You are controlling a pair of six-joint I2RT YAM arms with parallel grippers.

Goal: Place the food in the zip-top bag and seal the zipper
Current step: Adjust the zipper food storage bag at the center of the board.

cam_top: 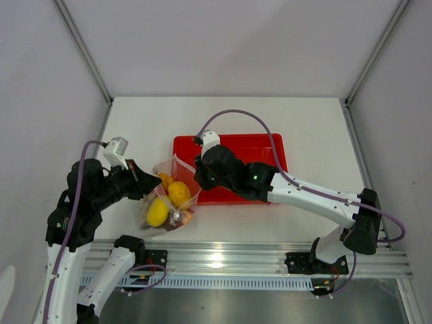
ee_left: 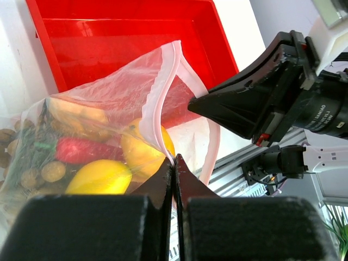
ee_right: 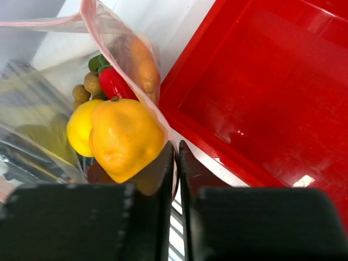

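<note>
The zip-top bag (cam_top: 177, 169) lies between the arms, in front of the red tray, with the food inside it. Two yellow fruits (cam_top: 179, 193) show through the film. In the right wrist view I also see the small tan fruits (ee_right: 81, 92), an orange chunk (ee_right: 142, 65) and the red pepper (ee_right: 114, 84). My left gripper (ee_left: 174, 161) is shut on the pinkish zipper (ee_left: 157, 103) at one end of the mouth. My right gripper (ee_right: 176, 145) is closed on the bag's edge beside a yellow fruit (ee_right: 125, 138). The mouth gapes between the two grips.
The red tray (cam_top: 263, 145) sits just behind the bag, with nothing in it. The right arm's wrist (ee_left: 261, 98) hangs close over the bag's far side. The metal rail (cam_top: 270, 256) runs along the table's near edge.
</note>
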